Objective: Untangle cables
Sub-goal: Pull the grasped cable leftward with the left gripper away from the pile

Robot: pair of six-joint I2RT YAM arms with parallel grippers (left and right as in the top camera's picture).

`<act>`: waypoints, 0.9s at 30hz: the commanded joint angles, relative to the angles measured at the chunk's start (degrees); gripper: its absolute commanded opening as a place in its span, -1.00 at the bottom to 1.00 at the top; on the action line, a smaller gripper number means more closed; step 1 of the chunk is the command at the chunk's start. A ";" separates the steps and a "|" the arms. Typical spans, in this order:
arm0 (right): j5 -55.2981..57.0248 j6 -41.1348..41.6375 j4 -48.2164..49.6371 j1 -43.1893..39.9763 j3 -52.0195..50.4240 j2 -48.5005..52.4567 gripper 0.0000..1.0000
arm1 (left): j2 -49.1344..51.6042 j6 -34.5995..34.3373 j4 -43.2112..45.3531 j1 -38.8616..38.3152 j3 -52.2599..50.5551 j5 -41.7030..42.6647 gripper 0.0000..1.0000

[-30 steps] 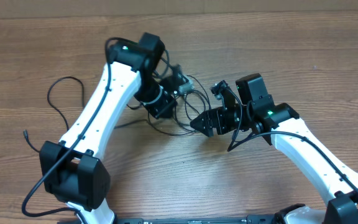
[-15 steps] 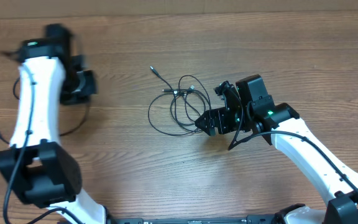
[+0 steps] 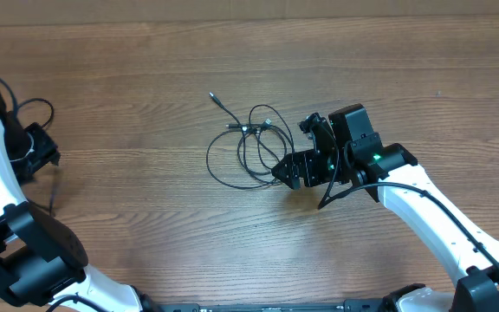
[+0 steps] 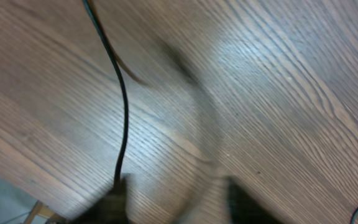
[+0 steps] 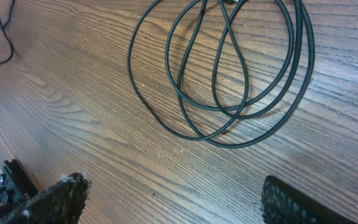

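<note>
At the far left edge of the table the left gripper hangs over a black cable, well apart from the looped cables; its wrist view is blurred, yet its two dark fingers show apart with a blurred dark cable between them; a thin black cable runs down beside one finger. Near the table's middle the cables lie flat in a few loose overlapping loops; one end with a small plug tip trails off toward the far left of the loops. Just right of them sits the right gripper, at the loops' near right edge; its fingers are spread wide and hold nothing, the loops lying just ahead of them.
</note>
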 commanded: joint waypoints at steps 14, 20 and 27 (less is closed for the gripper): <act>0.57 0.02 0.13 0.13 0.09 0.22 0.75 | -0.79 4.33 1.81 -3.80 1.11 14.38 0.99; 0.59 0.02 0.13 0.13 0.09 0.22 0.76 | -0.74 11.34 6.08 -13.44 1.11 23.91 0.99; 9.84 7.21 -1.68 -0.81 0.11 0.20 0.64 | -0.66 11.47 10.67 -26.01 1.11 26.34 0.99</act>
